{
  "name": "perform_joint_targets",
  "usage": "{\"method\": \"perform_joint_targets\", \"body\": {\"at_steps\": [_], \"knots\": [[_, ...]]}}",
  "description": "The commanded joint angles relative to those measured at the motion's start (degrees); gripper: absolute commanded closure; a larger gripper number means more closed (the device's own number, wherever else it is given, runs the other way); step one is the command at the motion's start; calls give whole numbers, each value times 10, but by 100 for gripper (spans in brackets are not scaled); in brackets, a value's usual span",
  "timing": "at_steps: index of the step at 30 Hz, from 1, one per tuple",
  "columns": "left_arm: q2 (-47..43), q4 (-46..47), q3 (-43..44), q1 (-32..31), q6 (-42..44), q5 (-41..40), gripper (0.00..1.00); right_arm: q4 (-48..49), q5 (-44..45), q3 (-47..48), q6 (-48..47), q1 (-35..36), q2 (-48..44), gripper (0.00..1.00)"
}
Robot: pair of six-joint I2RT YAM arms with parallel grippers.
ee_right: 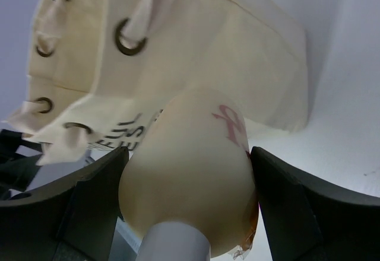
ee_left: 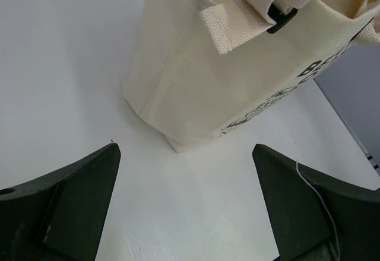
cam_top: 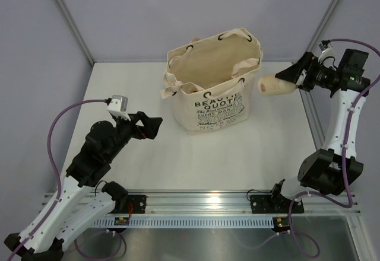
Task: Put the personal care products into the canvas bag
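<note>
The cream canvas bag (cam_top: 214, 77) stands open at the table's middle back, black lettering on its front. It also shows in the left wrist view (ee_left: 196, 71) and the right wrist view (ee_right: 225, 47). My right gripper (cam_top: 291, 77) is shut on a cream bottle (cam_top: 274, 85) and holds it in the air just right of the bag's upper edge. In the right wrist view the bottle (ee_right: 190, 172) has a pink ribbon mark and fills the gap between the fingers. My left gripper (cam_top: 155, 126) is open and empty, left of the bag, facing its corner (ee_left: 185, 148). A small red-orange item (cam_top: 191, 87) shows inside the bag.
The white table (cam_top: 119, 83) ends at grey walls behind and at both sides. An aluminium rail (cam_top: 196, 201) with both arm bases runs along the near edge. The bag's strap handles (ee_left: 237, 21) hang over its rim.
</note>
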Motion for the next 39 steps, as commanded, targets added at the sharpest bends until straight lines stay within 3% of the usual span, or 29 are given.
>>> {"method": "perform_joint_targets", "body": {"at_steps": [1,6,10,14,18,22,24,27,31,35,39], "knots": [[13,-2,39,2,14,-11,1,104,-134,79,167,0,-19,100],[28,-15,62,2,28,-28,1,262,-164,185,309,19,17,100],[33,-15,67,2,16,-34,1,330,-151,273,401,82,65,100],[27,-12,61,2,-1,-35,1,329,-116,360,386,148,120,100],[13,-16,51,2,-13,-42,1,192,-59,426,252,219,198,100],[-5,-34,44,2,-30,-55,1,43,45,498,19,296,250,100],[-19,-42,39,2,-36,-57,1,-9,94,510,-34,340,267,100],[-36,-47,27,2,-44,-62,1,-52,163,503,-150,393,274,100],[-44,-53,19,2,-45,-62,1,-49,248,451,-196,420,273,100],[-45,-60,19,2,-42,-61,1,-73,277,415,-243,432,273,89],[-50,-57,12,1,-40,-58,1,-93,301,383,-273,437,274,62]]}}
